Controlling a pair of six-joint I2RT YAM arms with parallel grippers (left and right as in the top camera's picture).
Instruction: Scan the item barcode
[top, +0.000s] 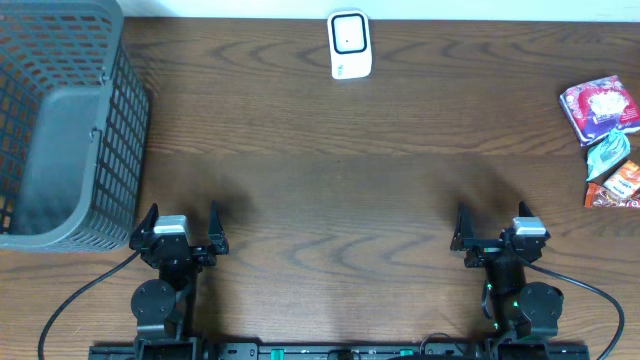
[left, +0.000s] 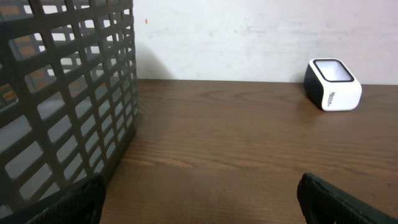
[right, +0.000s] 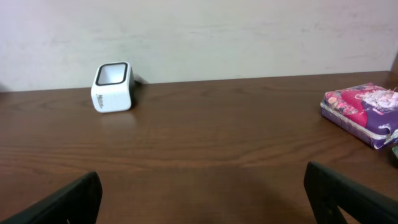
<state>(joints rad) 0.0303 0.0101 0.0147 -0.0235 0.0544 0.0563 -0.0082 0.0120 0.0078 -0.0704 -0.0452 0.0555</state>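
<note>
Dark brown wooden table (top: 330, 180). Grey plastic mesh basket (top: 125, 130) on my far left, seen in overhead and left wrist views only. My left gripper (top: 183, 215) and right gripper (top: 492, 218) both spread wide, empty, at near edge. White boxy barcode scanner (top: 350, 45) far centre. Purple snack packet (top: 600, 108) far right, well apart from both grippers. Teal packet (top: 608, 155) and orange packet (top: 620, 185) beside it, plain in overhead only.

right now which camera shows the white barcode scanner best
Left wrist view: the scanner appears largest, with its top window and labelled side both clear. Right wrist shows it slightly smaller, at left. Overhead shows its top and part of its near side.
</note>
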